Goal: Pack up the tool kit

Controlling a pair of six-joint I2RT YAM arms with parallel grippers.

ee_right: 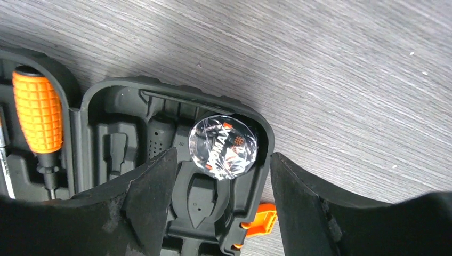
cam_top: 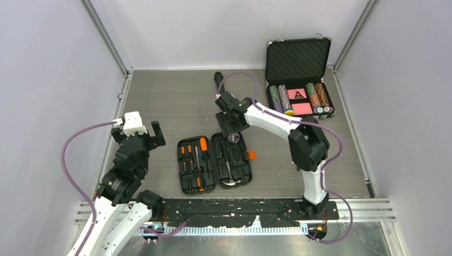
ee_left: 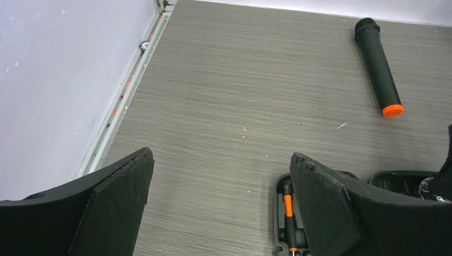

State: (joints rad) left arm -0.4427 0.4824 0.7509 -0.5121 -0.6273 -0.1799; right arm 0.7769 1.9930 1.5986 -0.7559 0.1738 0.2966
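Open and flat near the middle of the bench's near edge lies the tool kit, its two black moulded halves side by side. Orange-handled screwdrivers are seated in the left half, and the orange latch juts from the right half's outer edge. Toward the left side, about midway between the near and far edges, the left gripper hangs over bare bench, jaws spread and empty. The right gripper hovers over the far end of the kit's right half. Its jaws stand apart on either side of a shiny wrapped disc in the corner slot, apparently without touching it. Beyond, a black microphone lies on the bench, and a chip case stands open in the far-right corner. The shell looks stiff and smooth, probably weighty with steel tools. The outer long edge of one half, by the latch, seems the best hold for folding it shut.
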